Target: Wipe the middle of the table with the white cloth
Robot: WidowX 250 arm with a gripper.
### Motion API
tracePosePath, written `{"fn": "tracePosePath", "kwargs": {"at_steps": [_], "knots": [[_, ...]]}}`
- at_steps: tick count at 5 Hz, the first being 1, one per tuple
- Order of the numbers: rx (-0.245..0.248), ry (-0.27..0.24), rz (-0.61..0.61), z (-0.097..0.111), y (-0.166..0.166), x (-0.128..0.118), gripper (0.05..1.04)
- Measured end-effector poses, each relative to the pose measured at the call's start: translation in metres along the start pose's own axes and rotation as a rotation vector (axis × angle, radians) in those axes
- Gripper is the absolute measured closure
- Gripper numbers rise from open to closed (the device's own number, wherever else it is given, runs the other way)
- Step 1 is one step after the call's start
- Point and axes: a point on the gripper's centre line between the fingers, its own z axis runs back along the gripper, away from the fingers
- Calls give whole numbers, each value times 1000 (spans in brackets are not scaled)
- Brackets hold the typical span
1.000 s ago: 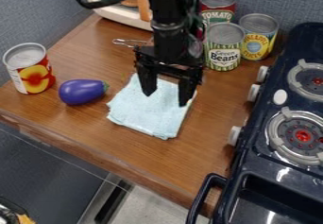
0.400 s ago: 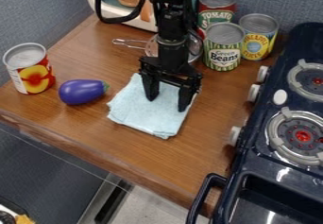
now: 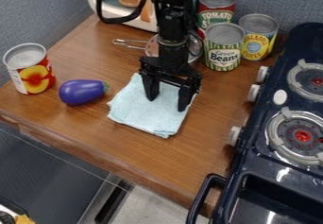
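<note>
Grasping the White Cloth for Wiping

The claw [image 3: 167,104] is released: its two fingers stand apart over the upper right part of the white cloth [image 3: 144,115]. Whether the fingertips touch the fabric cannot be told. The step in hand is judged to be the grasp; wiping is yet to be done.

Lower the claw straight down until both tips press lightly into the fabric, then close it so that a fold gathers between them. Take up several layers; a pinch of the top layer alone may unfold the cloth. Do not drive the tips hard into the worktop [image 3: 208,140]. Once the grip is firm, keep the cloth flat against the wood and wipe in short, level strokes. Maintain clearance from the toy eggplant [image 3: 82,91] to the left and the stove [image 3: 252,185] to the right.

The cloth lies on the middle of the worktop, between these two items. It is pale, with a faint bluish tint and a finely textured surface. It is folded into a rough, slanted square, with uneven layered edges along the near side.
</note>
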Motion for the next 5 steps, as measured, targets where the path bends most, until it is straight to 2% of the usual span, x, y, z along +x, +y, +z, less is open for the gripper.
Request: {"fn": "tracePosePath", "kwargs": {"at_steps": [2,3,4,5], "knots": [[-57,-55,-8,-2,0,-16,83],[-62,-65,21,-1,4,-37,84],[-64,-51,62,-2,9,-54,84],[-67,-48,88,-3,9,-60,84]]}}
